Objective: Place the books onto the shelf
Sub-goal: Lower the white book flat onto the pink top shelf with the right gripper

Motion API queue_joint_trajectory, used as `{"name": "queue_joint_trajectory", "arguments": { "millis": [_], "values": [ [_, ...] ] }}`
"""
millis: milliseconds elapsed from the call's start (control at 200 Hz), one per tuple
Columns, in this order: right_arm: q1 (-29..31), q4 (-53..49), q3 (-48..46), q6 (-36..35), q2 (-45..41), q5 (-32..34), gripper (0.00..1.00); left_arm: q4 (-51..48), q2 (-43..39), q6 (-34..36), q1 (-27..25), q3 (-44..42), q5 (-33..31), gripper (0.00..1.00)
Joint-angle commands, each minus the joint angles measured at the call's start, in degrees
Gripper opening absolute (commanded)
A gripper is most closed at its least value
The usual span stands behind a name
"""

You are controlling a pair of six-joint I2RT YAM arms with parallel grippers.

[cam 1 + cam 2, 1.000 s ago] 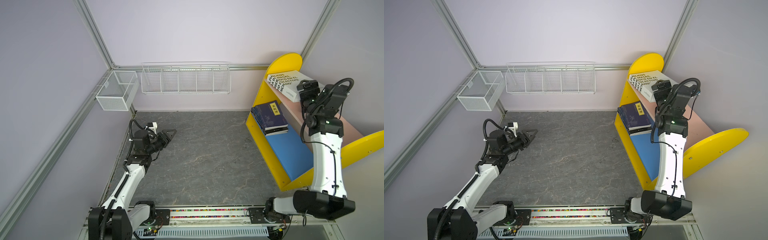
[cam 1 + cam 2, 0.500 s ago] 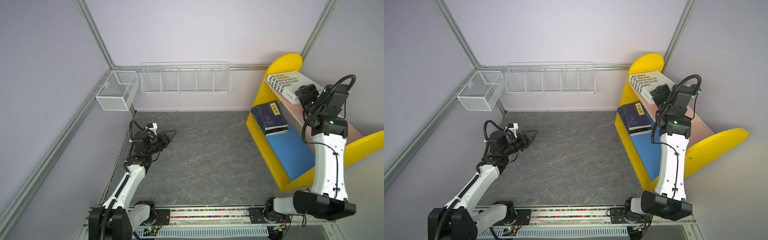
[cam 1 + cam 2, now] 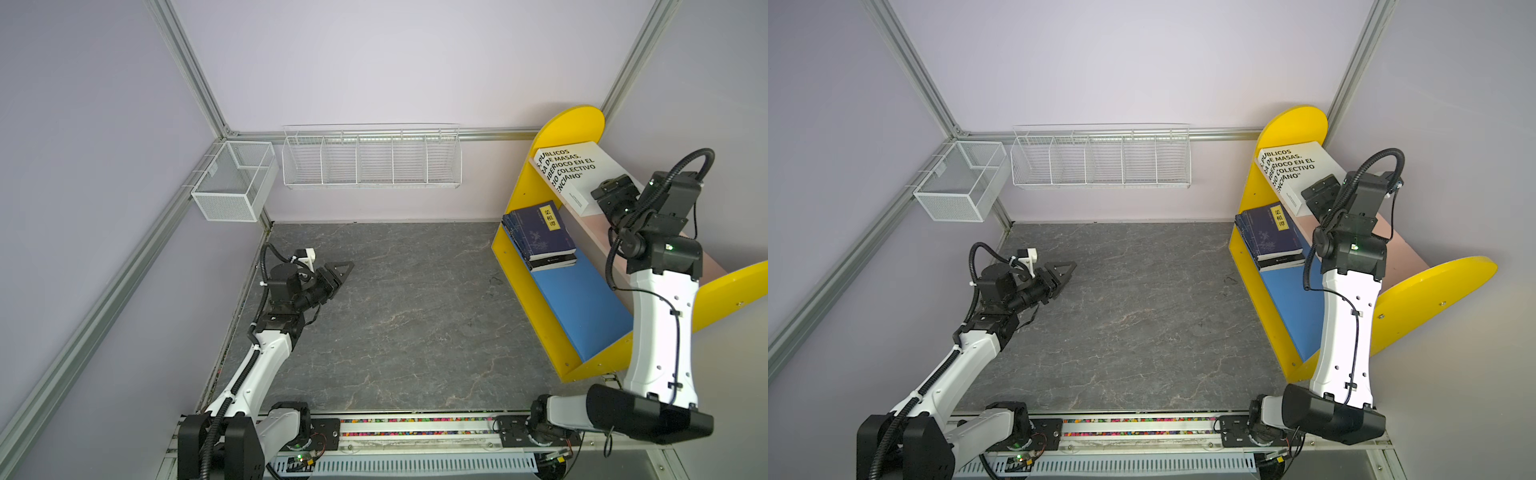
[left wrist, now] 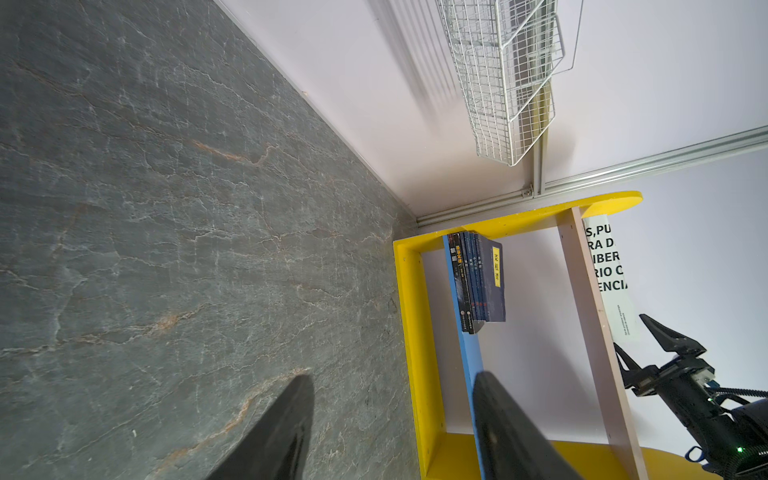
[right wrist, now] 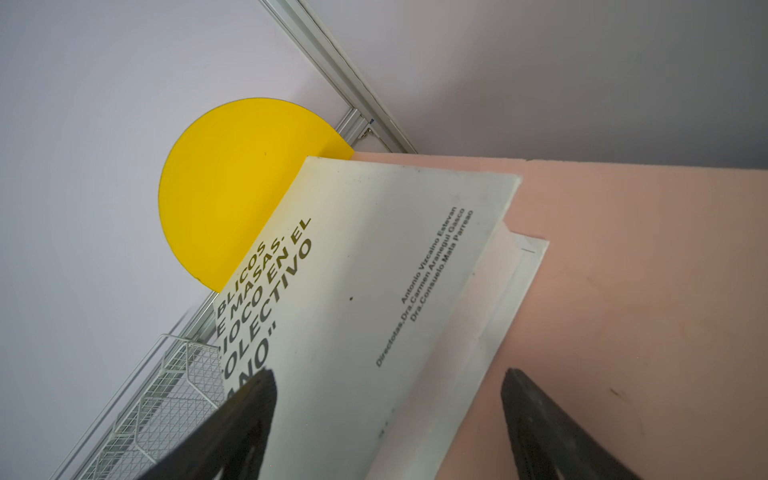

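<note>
Where the grey stone-patterned tabletop [image 3: 395,316] ends at three o'clock stands the low shelf [image 3: 573,124] with yellow rounded side panels. Its pale pink upper board [image 3: 598,228] carries the thick white book [image 3: 573,170] with black lettering at the one-o'clock end; its blue lower board [image 3: 582,307] carries the stack of navy-blue paperbacks [image 3: 540,232] just below. My right tool [image 5: 388,374] is spread wide beside that white book, gripping nothing. My left tool [image 3: 340,269], at nine o'clock, hangs over the tabletop, parted and empty.

**A:** What colours has the shelf [image 3: 569,120] at two o'clock?
**B:** Yellow sides, pale pink upper board, blue lower board.
**A:** And on it?
**B:** Navy stack [image 3: 540,232] with a yellow label; white book [image 3: 577,174] with black lettering. The tabletop [image 3: 395,311] is grey, marbled.
</note>
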Motion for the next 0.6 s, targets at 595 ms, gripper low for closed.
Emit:
{"name": "queue_joint_trajectory", "arguments": {
  "millis": [595],
  "values": [
    [0.1, 9.6, -6.7, 0.6, -2.4, -16.0, 0.99, 1.2, -1.3, -0.6, -0.4, -1.2, -0.8, 0.62]
  ]
}}
